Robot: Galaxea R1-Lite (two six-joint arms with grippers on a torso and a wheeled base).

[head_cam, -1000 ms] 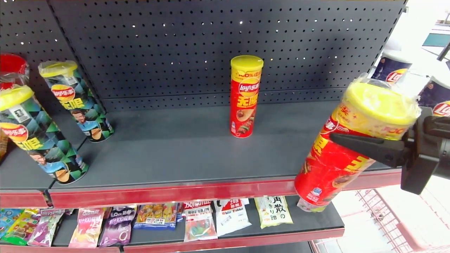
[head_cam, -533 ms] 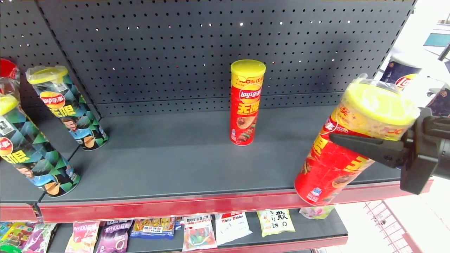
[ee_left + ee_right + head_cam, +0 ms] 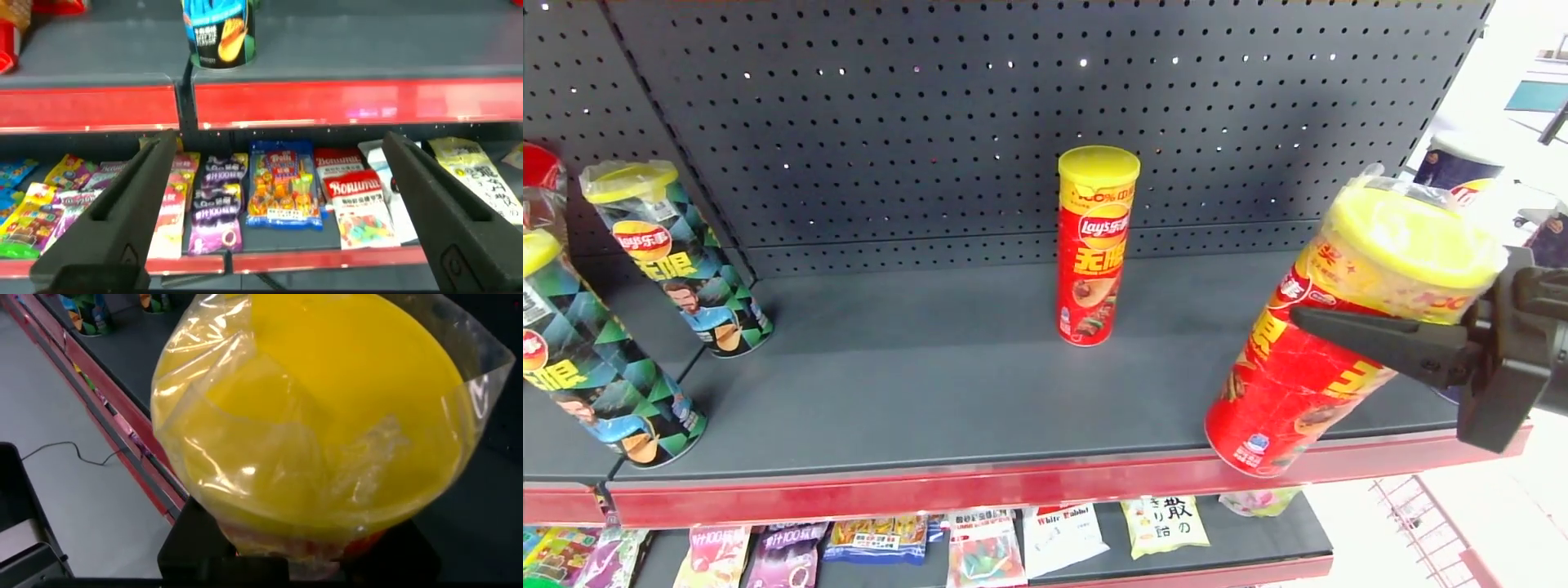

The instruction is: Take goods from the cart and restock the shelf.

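The right gripper (image 3: 1364, 318) clasps a tilted red can (image 3: 1290, 392) just below its lid, base at the near right lip of the shelf (image 3: 947, 376). Carry it farther in, bring it upright, and set it down apart from the standing can (image 3: 1097, 245). The left gripper (image 3: 279, 147) hangs spread, holding nothing.

Over on my left, two teal-patterned cans (image 3: 678, 253) with yellow lids stand one behind the other. On the lower shelf (image 3: 1290, 527) lies a row of candy bags (image 3: 980, 543), a white bag (image 3: 1062, 535) among them. Off to the right stand dark blue cans (image 3: 1454, 167). A black cable (image 3: 59, 444) lies on the grey floor (image 3: 49, 392).
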